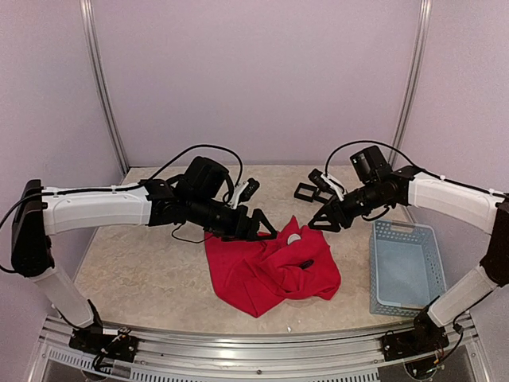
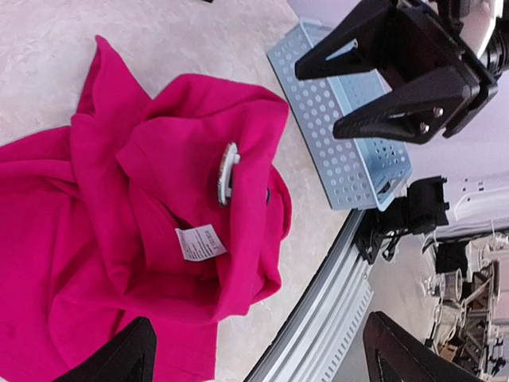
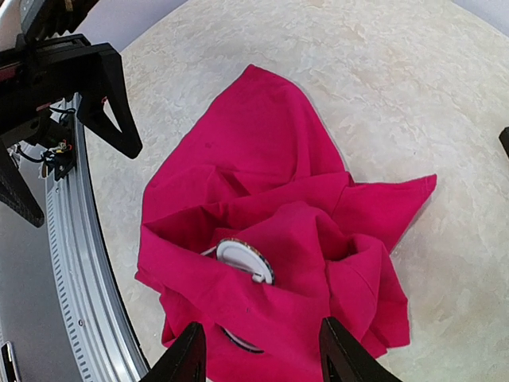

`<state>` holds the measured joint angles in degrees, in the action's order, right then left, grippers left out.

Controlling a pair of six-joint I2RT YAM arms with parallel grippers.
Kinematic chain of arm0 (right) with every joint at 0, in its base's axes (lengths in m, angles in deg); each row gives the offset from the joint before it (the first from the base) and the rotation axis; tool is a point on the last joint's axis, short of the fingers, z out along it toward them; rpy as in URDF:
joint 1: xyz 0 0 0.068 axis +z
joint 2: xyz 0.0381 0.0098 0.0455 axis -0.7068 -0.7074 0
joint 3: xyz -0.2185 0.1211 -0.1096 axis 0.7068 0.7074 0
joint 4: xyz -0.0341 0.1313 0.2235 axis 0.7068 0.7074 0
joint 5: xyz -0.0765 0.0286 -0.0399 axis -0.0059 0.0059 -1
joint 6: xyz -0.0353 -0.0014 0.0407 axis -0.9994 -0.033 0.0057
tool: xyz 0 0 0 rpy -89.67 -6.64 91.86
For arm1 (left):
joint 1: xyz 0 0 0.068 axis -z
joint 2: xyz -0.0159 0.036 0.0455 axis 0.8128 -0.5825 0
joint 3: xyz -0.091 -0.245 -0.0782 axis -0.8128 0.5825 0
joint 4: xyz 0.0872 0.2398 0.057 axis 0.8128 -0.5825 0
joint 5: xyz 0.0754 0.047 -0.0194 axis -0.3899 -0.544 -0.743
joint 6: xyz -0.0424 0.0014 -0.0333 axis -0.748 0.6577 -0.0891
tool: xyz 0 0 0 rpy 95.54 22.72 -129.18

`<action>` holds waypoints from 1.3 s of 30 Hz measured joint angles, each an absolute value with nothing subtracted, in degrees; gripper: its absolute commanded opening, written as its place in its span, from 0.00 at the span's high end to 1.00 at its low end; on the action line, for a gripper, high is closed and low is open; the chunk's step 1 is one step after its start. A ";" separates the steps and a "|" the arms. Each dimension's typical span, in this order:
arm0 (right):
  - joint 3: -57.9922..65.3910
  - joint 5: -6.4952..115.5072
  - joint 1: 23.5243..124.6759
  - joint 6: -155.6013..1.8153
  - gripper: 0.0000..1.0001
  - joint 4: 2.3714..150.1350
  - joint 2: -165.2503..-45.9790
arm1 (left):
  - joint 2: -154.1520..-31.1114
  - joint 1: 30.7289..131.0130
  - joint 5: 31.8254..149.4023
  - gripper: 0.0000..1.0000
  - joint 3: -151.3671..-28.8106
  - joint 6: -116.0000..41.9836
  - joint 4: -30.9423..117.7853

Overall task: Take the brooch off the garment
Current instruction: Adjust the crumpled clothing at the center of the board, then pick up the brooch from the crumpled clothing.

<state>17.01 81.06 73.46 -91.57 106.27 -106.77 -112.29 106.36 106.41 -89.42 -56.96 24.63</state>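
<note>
From above, my left claw [image 1: 265,225] hangs over the far left edge of the garment [image 1: 270,274], its fingers spread and holding nothing. My right claw [image 1: 322,221] hangs just past the garment's far right corner, also spread and empty. The garment lies crumpled in the middle of the tabletop [image 1: 143,270]. The brooch [image 1: 294,238] shows as a small pale disc on the garment's far part, between my two claws and nearer the right one. A pale blue basket [image 1: 406,267] stands on the right, apart from the cloth.

From my left wrist, my left claw [image 2: 256,320] is wide open, with both fingers clear of the cloth. The garment [image 2: 119,199] is bunched below. The brooch [image 2: 227,173] stands edge-on against a raised fold, and a white label [image 2: 199,241] sits just beside it. My right claw [image 2: 316,102] is seen with its fingers parted and nothing between them, in front of the basket [image 2: 342,151].

From my right wrist, my right claw [image 3: 262,325] is open above the near folds of the garment [image 3: 262,159]. The brooch [image 3: 242,259], white and round, is half tucked into a fold just beyond my fingers. My left claw [image 3: 83,185] shows at the left, spread open over the metal rail [image 3: 79,278].
</note>
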 measured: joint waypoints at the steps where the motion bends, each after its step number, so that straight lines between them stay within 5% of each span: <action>1: 15.61 80.99 73.97 -92.05 0.53 106.49 -108.24 | -111.68 105.92 105.99 0.11 -88.81 -57.79 25.46; 14: 7.59 80.14 80.24 -96.99 0.58 112.56 -121.81 | -110.59 104.33 103.30 0.11 -85.14 -64.26 29.29; 39: 1.97 78.37 80.37 -97.84 0.62 113.33 -127.86 | -110.59 104.65 101.12 0.12 -83.61 -66.18 30.20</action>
<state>1.97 78.37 80.37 -97.84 113.33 -127.86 -110.59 104.65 101.12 -83.61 -66.18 30.20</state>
